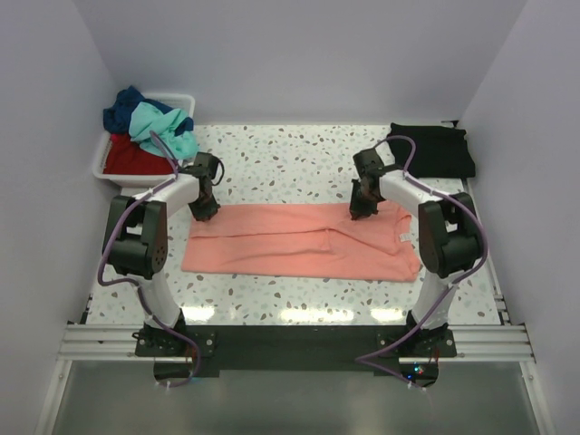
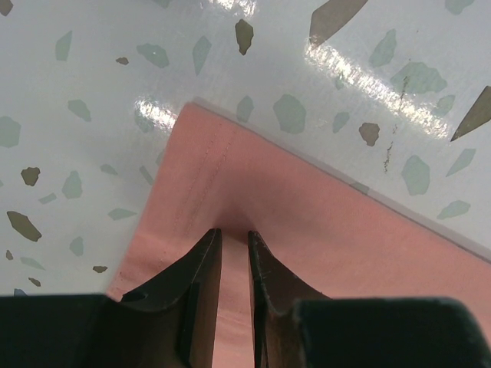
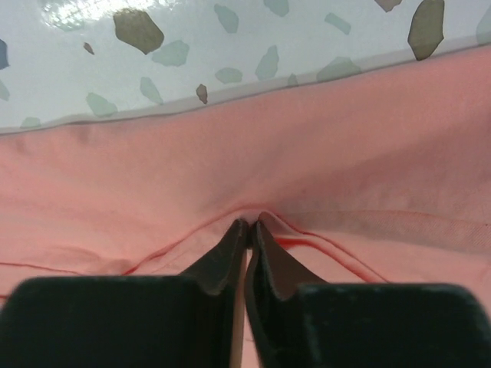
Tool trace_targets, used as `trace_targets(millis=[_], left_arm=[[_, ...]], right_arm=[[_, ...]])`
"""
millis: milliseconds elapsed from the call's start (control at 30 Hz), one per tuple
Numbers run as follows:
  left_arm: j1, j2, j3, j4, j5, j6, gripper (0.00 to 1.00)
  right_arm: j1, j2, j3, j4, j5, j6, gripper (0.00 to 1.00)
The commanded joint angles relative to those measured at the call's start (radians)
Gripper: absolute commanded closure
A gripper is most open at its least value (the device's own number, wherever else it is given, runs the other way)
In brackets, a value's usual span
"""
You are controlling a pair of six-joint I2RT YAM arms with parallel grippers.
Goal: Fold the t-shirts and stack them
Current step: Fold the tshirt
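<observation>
A salmon-pink t-shirt [image 1: 299,243] lies folded into a long flat band across the middle of the table. My left gripper [image 1: 205,210] is down on its far left corner, and in the left wrist view my gripper [image 2: 234,232] is closed to a narrow gap on the pink cloth [image 2: 307,207]. My right gripper [image 1: 362,210] is down on the shirt's far right edge. In the right wrist view my gripper [image 3: 251,224] pinches a small ridge of the pink cloth [image 3: 345,153]. A folded black t-shirt [image 1: 433,149] lies at the far right.
A white plastic bin [image 1: 101,169] stands at the far left, holding crumpled teal [image 1: 168,127], navy blue [image 1: 122,107] and red [image 1: 131,159] shirts. Walls close in the table on the left, right and far sides.
</observation>
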Motion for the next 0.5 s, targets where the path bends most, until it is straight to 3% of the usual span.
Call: trace_targets(millis=[0, 467], left_arm=[[-0.004, 0.001, 0.026, 0.017, -0.011, 0.021, 0.75], [-0.004, -0.022, -0.012, 0.033, -0.011, 0.022, 0.75]], right_arm=[[0.008, 0.025, 0.045, -0.055, 0.043, 0.002, 1.00], [0.076, -0.153, -0.065, -0.113, 0.058, 0.028, 1.00]])
